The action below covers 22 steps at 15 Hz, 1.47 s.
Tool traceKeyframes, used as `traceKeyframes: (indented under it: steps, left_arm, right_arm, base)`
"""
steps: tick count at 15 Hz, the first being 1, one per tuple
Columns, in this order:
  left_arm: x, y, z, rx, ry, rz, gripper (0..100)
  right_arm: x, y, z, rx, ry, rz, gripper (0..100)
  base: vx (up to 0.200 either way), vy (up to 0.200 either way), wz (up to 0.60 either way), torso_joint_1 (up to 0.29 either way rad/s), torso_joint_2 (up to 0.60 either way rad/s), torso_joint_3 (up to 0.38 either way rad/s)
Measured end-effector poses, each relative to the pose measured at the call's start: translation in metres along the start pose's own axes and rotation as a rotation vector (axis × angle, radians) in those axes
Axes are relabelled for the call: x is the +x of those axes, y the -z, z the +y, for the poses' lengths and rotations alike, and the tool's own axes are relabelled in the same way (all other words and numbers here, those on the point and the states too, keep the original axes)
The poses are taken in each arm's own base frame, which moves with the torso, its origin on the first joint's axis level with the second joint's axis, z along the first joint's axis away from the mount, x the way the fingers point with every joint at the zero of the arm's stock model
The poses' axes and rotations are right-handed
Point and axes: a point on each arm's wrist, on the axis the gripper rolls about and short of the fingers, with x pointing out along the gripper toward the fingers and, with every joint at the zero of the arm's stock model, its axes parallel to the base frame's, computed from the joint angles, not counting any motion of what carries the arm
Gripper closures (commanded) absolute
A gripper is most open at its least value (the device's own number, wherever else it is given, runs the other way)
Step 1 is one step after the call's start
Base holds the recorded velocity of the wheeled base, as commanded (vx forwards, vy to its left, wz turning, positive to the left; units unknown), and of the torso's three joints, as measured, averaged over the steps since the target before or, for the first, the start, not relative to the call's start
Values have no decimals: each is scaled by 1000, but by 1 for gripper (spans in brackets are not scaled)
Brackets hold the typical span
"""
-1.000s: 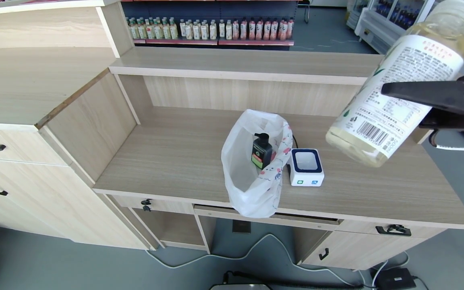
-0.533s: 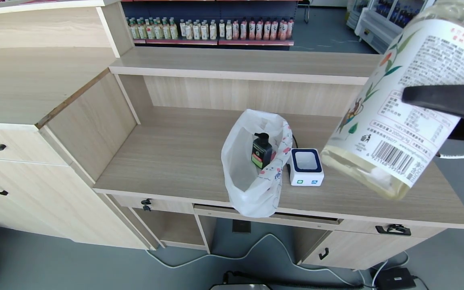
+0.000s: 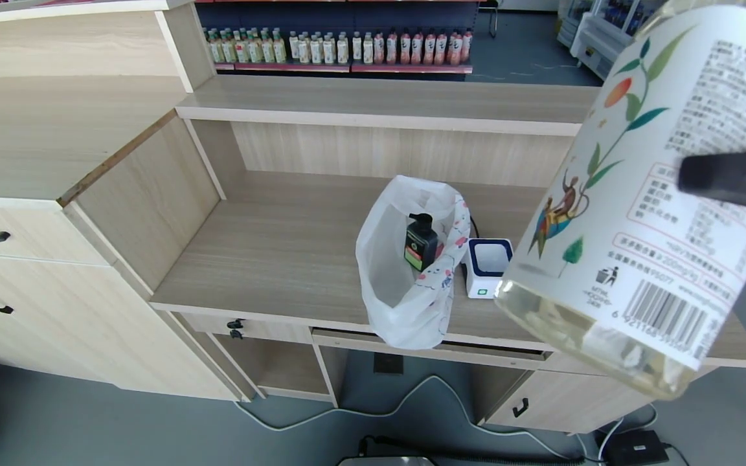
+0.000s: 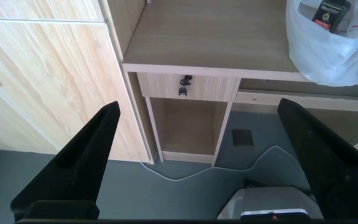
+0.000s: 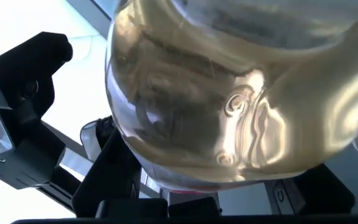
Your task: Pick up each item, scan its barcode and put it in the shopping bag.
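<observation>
1. the bottle [image 3: 632, 213] is the item nearest the head camera. it is tilted, base low and toward the camera, upper end past the picture's edge. it holds pale yellow liquid and carries a white label; the barcode [image 3: 664, 317] sits near the base, facing the camera.
2. the right gripper [image 3: 723, 178] is clamped on the bottle at label height. one dark finger [image 3: 742, 181] lies across the label. in the right wrist view the bottle's rounded base [image 5: 229, 106] sits between the dark gripper parts.
3. the left gripper [image 4: 197, 162] is spread wide and holds nothing. it is held well above the counter's height, above the grey floor.
4. the shopping bag [image 3: 379, 259] stands open on the counter, its lower part reaching over the front edge. a black pump bottle [image 3: 421, 244] stands upright inside.
5. the scanner [image 3: 486, 265], a white box with a dark blue rim, is just beside the bag on the robot's right, partly hidden by the held bottle.
6. far behind the counter, store shelves [image 3: 340, 46] carry rows of bottles.
</observation>
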Motion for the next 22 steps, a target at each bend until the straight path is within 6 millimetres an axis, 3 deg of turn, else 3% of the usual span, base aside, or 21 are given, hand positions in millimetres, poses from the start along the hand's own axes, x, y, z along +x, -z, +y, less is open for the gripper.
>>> traceKeyframes:
  steps: [7,16,22]
  left_arm:
    - [0,0,0,0,0,0,0]
    - [0,0,0,0,1,0,0]
    - [0,0,0,0,0,0,0]
  right_arm:
    - [7,7,-1,57,-21,44,100]
    - [25,7,14,59,-123,78,100]
    - [18,10,19,64,-107,77,100]
  base:
    - [0,0,0,0,0,0]
    - [0,0,0,0,0,0]
    - [0,0,0,0,0,0]
